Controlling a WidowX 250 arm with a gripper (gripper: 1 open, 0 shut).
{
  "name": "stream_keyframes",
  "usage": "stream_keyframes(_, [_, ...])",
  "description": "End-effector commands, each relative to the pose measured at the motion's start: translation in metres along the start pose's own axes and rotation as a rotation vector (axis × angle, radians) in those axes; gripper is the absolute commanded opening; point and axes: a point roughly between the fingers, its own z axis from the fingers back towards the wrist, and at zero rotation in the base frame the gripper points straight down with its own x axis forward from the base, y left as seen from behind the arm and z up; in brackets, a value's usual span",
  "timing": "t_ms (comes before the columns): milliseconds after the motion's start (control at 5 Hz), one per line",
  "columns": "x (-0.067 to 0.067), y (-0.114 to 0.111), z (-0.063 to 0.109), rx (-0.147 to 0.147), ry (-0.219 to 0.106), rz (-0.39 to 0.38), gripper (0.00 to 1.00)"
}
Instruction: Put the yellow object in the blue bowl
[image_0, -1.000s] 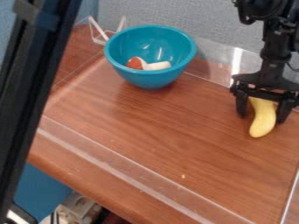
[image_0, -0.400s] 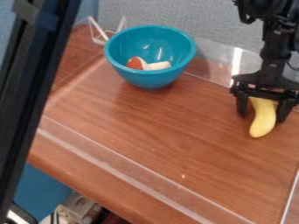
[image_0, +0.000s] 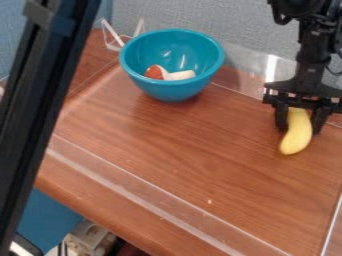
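The yellow object (image_0: 295, 132) lay on the wooden table (image_0: 174, 150) at the right edge, well apart from the blue bowl (image_0: 170, 64). It was a small curved banana, smooth and toy-like; I judged it light, stiff and a little slippery — nothing that would bruise, though it might squirt out of a careless pinch. The gripper (image_0: 299, 103) pointed straight down over the banana's upper end, its jaws straddling that end; whether they were already pinching it or stood a touch clear, I could not tell from where I looked. A hold across the narrow width nearer the middle of the curve seemed to me the steadier choice, since an end grip could let it swing.

The bowl was deep and round, and not empty — a small red piece (image_0: 158, 71) and a whitish piece (image_0: 181, 74) sat in its bottom.
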Motion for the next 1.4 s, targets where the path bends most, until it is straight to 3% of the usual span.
stream_keyframes(0, [0.008, 0.009, 0.026, -0.067, -0.032, 0.020, 0.00])
stream_keyframes(200, [0.011, 0.017, 0.052, -0.132, -0.054, 0.054, 0.00])
stream_keyframes(400, [0.017, 0.040, 0.075, -0.186, -0.077, 0.114, 0.00])
stream_keyframes(600, [0.023, 0.082, 0.102, -0.229, -0.095, 0.140, 0.00])
stream_keyframes(800, [0.025, 0.098, 0.099, -0.233, -0.093, 0.121, 0.00])
stream_keyframes(1200, [0.029, 0.101, 0.106, -0.239, -0.094, 0.081, 0.00])
